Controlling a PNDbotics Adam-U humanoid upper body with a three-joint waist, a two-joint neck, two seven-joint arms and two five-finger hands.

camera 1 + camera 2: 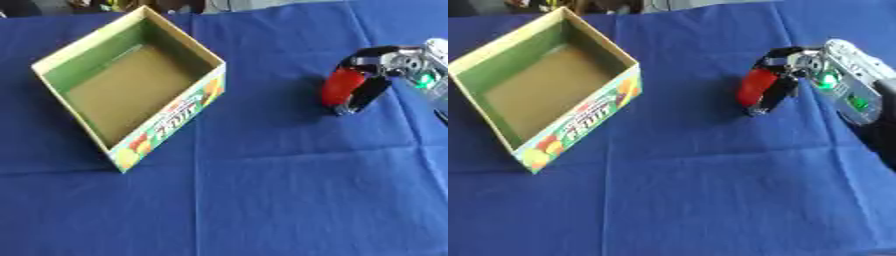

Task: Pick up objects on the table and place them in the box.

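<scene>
An open cardboard box (131, 85) sits toward the far left corner of the table (289, 200), which is covered in a creased blue cloth. The box lies askew, its long axis running from the near left to the far right, one corner pointing at the table's far edge. Its inside is plain brown on the floor and green on the walls, and it holds nothing. The outer wall facing the near side carries printed fruit pictures and a white word that seems to read "FRUIT", though the letters are blurred. To the right, near the table's right edge, the right hand (776, 82) comes in from the right side, black fingers (367, 95) curled down around a red object (341, 86). The object is smooth, rounded and oblong, its long axis nearly upright, leaning slightly. It is held just above or at the cloth; which cannot be told.
</scene>
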